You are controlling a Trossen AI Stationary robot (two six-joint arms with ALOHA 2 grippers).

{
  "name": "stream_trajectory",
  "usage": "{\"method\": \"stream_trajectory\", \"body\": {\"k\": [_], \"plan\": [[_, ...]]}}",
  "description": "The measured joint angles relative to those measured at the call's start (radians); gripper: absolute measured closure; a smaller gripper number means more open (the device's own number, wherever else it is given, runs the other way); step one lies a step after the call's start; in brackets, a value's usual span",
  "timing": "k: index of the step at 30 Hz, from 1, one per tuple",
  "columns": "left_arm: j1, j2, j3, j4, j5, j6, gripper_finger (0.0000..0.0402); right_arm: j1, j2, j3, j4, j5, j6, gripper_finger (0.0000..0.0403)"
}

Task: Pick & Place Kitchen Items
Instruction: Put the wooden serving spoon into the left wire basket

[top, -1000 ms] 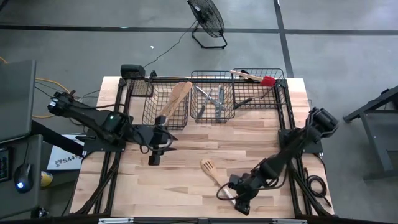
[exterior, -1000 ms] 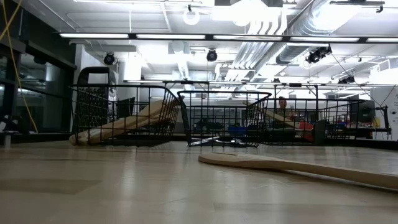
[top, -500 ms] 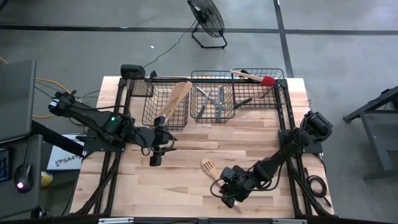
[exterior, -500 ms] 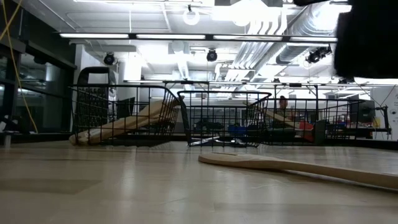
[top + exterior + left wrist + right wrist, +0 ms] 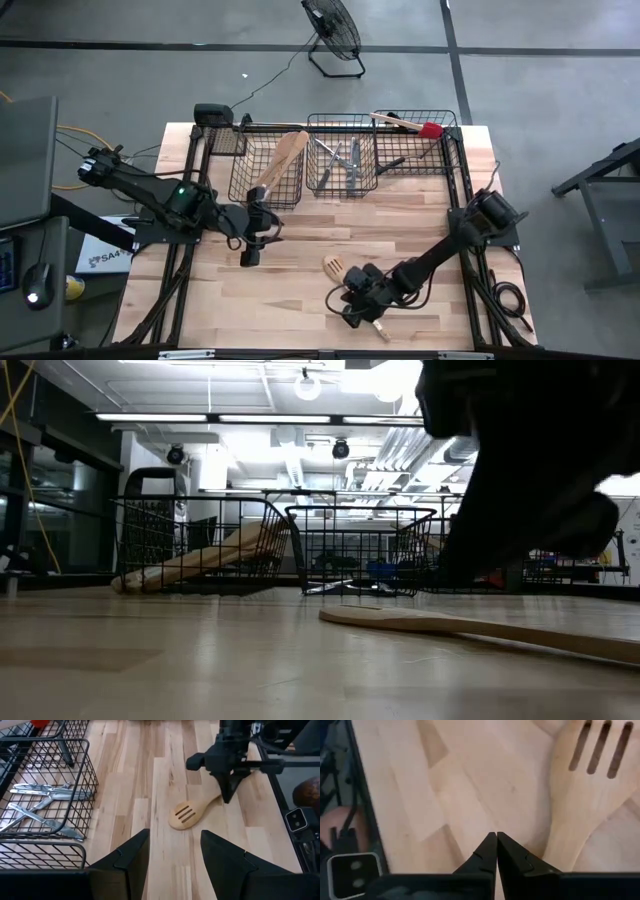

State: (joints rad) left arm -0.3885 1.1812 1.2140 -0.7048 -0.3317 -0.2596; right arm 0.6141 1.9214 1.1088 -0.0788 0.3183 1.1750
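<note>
A pale wooden slotted turner lies flat on the table near its front edge; it also shows in the low view and the left wrist view. My right gripper is shut and points down next to the turner's neck, with bare table under its tips. My left gripper is open and empty at the table's left middle, and it faces the turner. Wooden spoons, silver cutlery and a red-headed spatula rest in and on the baskets.
Three black wire baskets stand along the far edge: the left one holds wooden spoons, the middle one holds silver cutlery, and the right one bears the spatula. Bare wood lies between the baskets and the turner. A black frame runs along both sides of the table.
My right gripper has moved toward the table's left edge and a little toward the far edge. It has come up beside the turner's handle with its fingers shut. The arm now fills the upper right of the low view. The turner has not moved.
</note>
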Motion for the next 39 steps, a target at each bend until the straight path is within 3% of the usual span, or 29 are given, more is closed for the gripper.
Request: {"method": "stream_trajectory", "body": {"k": [9, 28, 39], "plan": [[0.000, 0.000, 0.000, -0.010, -0.002, -0.007, 0.0229, -0.001, 0.018, 0.000, -0.072, 0.059, -0.054, 0.0401], [0.000, 0.000, 0.000, -0.012, -0.003, -0.008, 0.0229, 0.001, 0.030, 0.000, -0.113, -0.013, -0.406, 0.0400], [0.000, 0.000, 0.000, -0.023, -0.003, -0.008, 0.0229, -0.007, 0.024, 0.006, -0.337, -0.058, -0.593, 0.0400]]}}
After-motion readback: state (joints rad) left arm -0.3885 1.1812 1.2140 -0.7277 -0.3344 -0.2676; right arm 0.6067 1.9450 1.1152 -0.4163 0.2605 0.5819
